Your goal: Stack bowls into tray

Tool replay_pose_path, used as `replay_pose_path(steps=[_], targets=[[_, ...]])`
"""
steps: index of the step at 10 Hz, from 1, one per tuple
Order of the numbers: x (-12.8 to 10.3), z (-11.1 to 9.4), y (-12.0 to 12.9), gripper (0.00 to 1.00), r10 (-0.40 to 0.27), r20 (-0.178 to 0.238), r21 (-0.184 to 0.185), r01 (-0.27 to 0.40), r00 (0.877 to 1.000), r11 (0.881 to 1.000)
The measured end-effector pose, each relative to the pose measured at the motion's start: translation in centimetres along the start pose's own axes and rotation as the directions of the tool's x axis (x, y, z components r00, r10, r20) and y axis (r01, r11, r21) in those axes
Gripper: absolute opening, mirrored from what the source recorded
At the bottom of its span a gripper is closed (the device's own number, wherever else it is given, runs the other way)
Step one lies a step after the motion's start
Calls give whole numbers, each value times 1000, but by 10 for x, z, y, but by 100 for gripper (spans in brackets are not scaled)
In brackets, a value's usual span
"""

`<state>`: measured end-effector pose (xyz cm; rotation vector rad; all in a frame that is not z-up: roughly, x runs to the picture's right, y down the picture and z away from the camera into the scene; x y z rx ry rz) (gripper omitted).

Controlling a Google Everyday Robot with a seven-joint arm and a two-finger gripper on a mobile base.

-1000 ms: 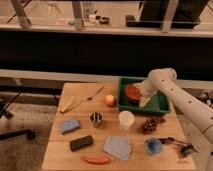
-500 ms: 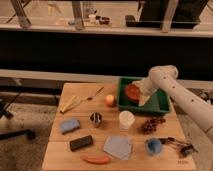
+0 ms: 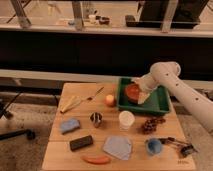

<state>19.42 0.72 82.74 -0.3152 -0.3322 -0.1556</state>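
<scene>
A reddish-orange bowl (image 3: 132, 92) sits tilted inside the dark green tray (image 3: 161, 102) at the table's back right. My gripper (image 3: 142, 94) is at the bowl's right side, above the tray, at the end of the white arm that reaches in from the right. The gripper's tip blends into the bowl's rim, and the bowl rests in the tray.
A white cup (image 3: 126, 120), a small metal cup (image 3: 96, 119), an orange fruit (image 3: 110, 100), a banana (image 3: 71, 103), grapes (image 3: 151, 124), a grey-blue cloth (image 3: 118, 147), a blue sponge (image 3: 69, 125), a dark block (image 3: 81, 142), a carrot (image 3: 96, 159) and a blue cup (image 3: 153, 145) lie on the wooden table.
The arm has shifted slightly up and left over the tray, and the bowl sits in the same place in the tray.
</scene>
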Motion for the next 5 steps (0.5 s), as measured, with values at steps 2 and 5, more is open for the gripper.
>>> replay_pose_path(steps=[2, 5], targets=[[-5, -6, 1, 80, -3, 7, 4, 3, 1000, 1000], [-11, -13, 2, 80, -10, 12, 8, 10, 1000, 1000]])
